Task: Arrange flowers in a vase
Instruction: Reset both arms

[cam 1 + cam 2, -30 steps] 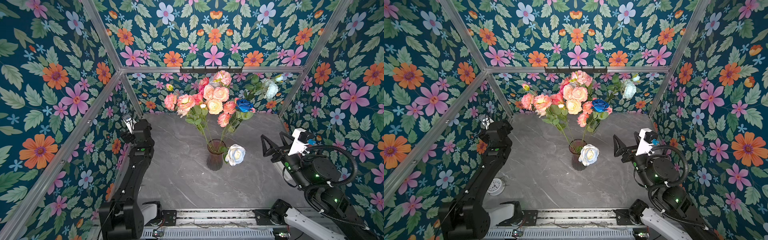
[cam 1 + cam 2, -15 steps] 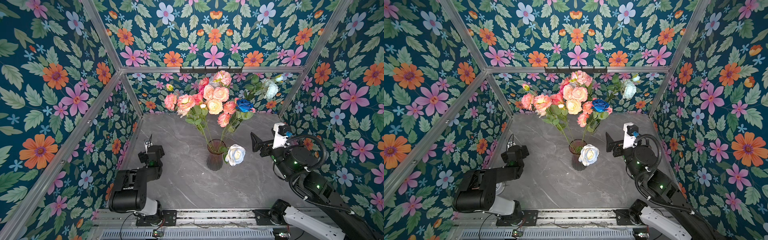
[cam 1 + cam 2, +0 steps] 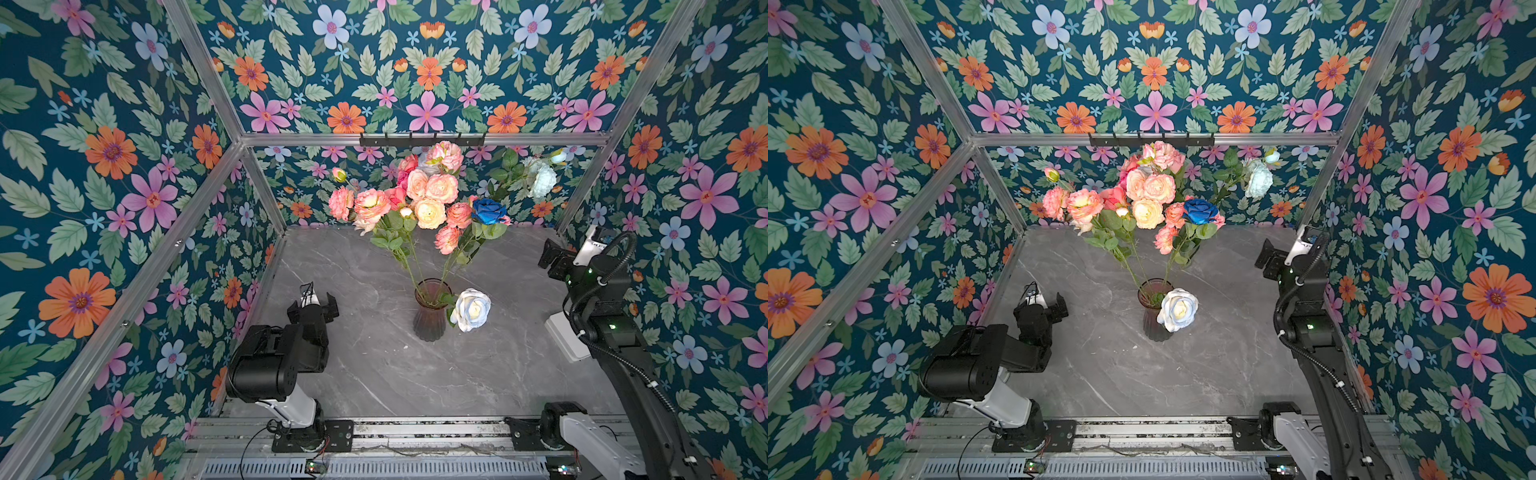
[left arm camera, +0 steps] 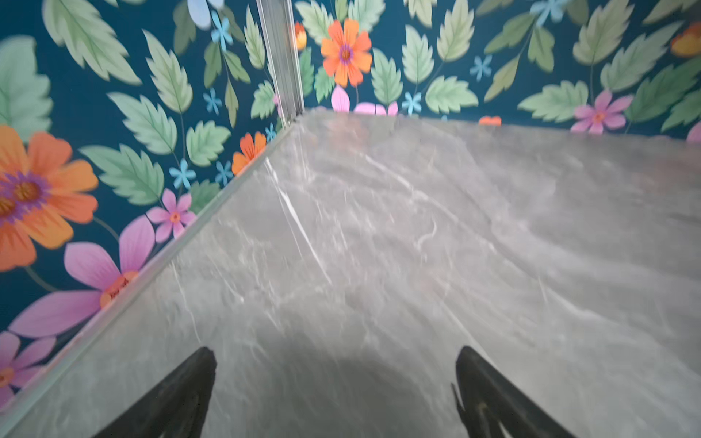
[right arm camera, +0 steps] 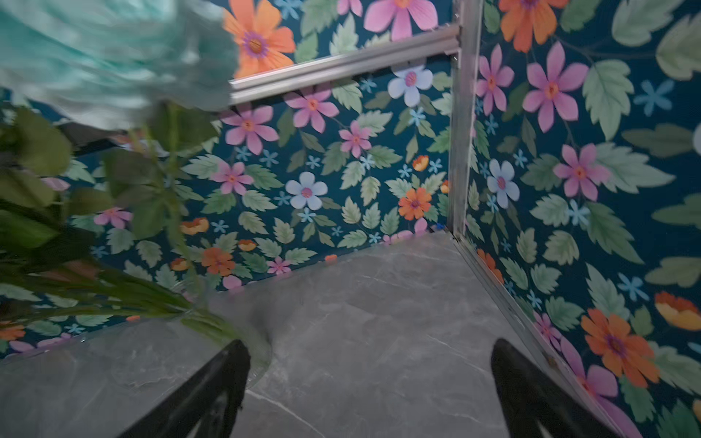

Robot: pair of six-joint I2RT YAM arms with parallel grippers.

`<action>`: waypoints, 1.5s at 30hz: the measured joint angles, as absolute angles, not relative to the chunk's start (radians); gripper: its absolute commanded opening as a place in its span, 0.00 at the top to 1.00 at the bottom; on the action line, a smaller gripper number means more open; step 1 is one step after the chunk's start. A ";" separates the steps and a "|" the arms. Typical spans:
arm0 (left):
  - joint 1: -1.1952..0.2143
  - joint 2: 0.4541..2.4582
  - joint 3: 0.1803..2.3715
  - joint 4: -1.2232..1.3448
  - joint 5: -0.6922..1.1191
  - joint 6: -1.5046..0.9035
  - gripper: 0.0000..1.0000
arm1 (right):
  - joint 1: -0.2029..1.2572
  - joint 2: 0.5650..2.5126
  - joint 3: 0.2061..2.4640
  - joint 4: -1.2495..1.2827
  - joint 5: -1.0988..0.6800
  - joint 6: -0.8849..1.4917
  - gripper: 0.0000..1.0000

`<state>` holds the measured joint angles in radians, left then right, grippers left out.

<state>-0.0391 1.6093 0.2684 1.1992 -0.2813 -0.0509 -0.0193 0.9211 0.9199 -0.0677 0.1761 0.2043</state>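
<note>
The flowers (image 3: 424, 199) stand in the vase (image 3: 430, 318) on the counter (image 3: 374, 374), middle of the frame. My left tool (image 3: 311, 308), lower left, and right tool (image 3: 550, 257), far right, are both spread wide, holding nothing.

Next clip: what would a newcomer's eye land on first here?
The flowers fan tall from the vase at the middle of the table, with one blue rose among the pinks. A white rose hangs low beside the vase. Loud floral wallpaper covers the walls.
</note>
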 measured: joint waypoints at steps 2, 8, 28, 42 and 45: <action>-0.039 1.613 0.269 1.234 -0.281 -0.049 0.00 | -0.059 0.966 0.878 -0.003 0.163 0.176 0.01; -0.039 1.620 0.268 1.258 -0.270 -0.045 0.00 | -0.124 1.106 0.711 0.176 0.110 0.046 0.01; -0.039 1.620 0.268 1.265 -0.268 -0.043 0.00 | -0.163 1.200 0.391 0.480 0.001 0.139 0.01; -0.039 1.620 0.266 1.271 -0.268 -0.042 0.00 | -0.030 1.446 0.312 0.811 -0.021 0.086 0.01; -0.039 1.620 0.266 1.271 -0.268 -0.042 0.00 | -0.036 1.444 0.316 0.830 -0.015 0.075 0.01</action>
<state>-0.0391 1.6203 0.2665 1.2709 -0.2684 -0.0422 -0.0357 1.4445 0.3161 0.8295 -0.0151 0.0746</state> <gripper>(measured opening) 0.996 0.988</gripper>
